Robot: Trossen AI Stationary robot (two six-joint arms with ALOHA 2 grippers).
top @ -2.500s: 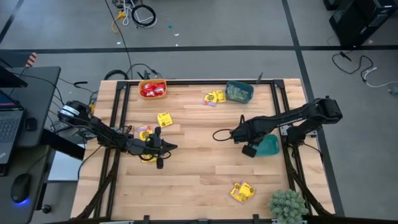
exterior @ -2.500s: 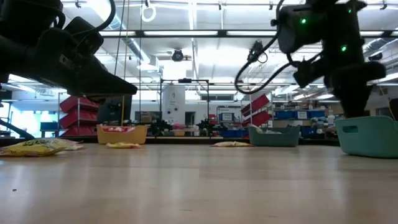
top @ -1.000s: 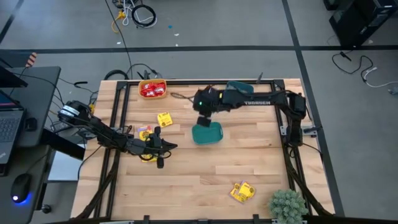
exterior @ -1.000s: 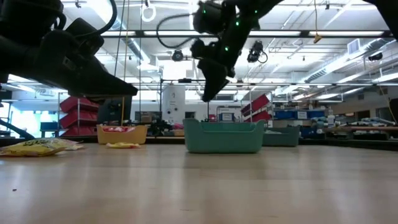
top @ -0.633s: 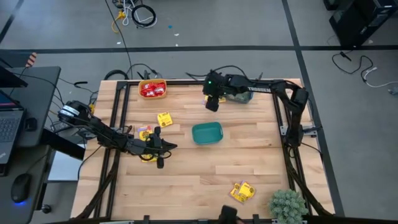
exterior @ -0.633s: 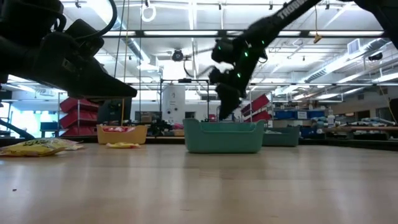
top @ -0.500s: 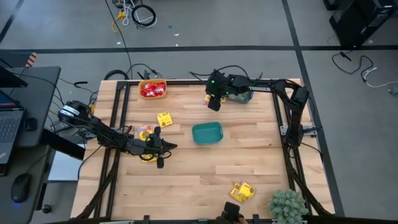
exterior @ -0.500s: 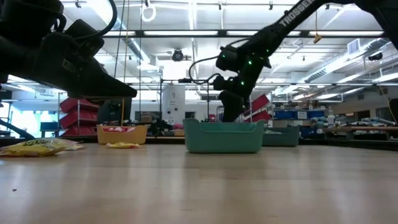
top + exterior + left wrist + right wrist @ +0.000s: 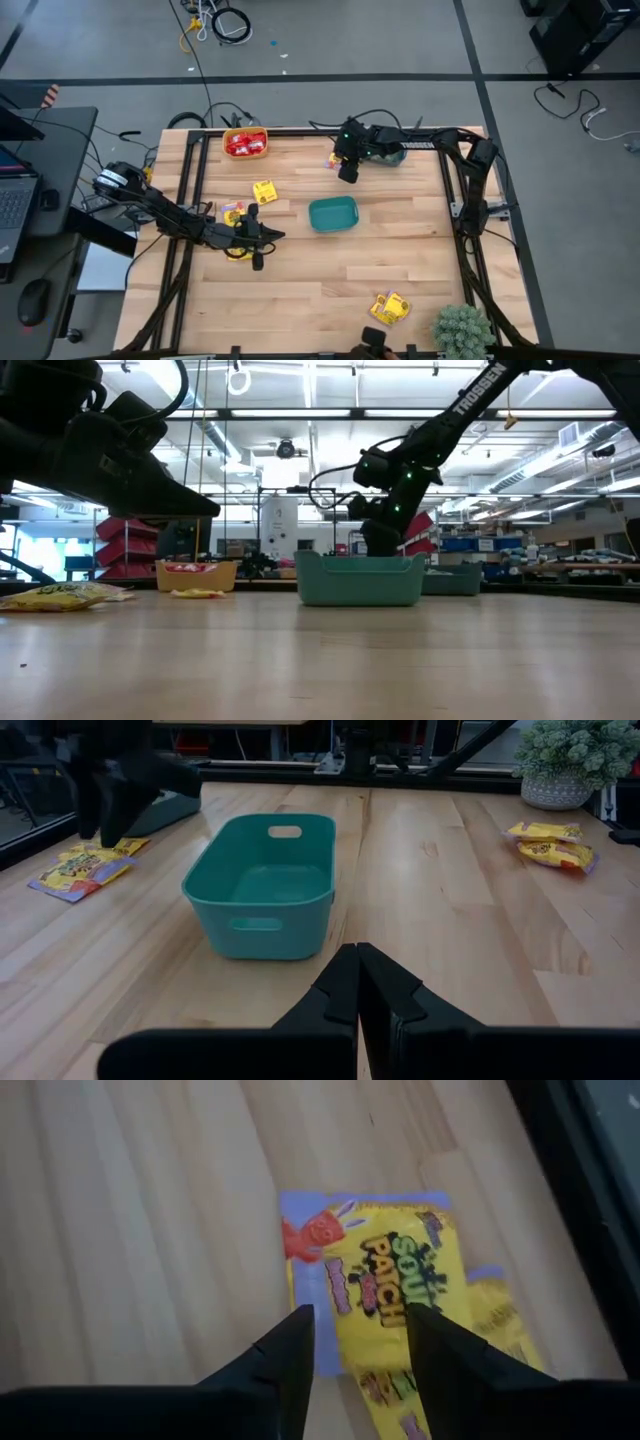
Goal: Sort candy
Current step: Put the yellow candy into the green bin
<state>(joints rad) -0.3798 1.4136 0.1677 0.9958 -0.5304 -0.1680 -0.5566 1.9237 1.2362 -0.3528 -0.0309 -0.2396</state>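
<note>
Flat, glossy yellow candy packets (image 9: 400, 1290) lie on the pale wooden plank table (image 9: 300, 280) near its far edge. The right gripper (image 9: 355, 1342), fingers spread, hovers over them. The left gripper (image 9: 357, 982), fingers pressed together, faces a teal plastic bin (image 9: 265, 880).

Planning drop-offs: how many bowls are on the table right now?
3: an orange bowl at the far left edge, a dark teal bowl at the far edge behind the right arm, a teal bowl mid-table.
</note>
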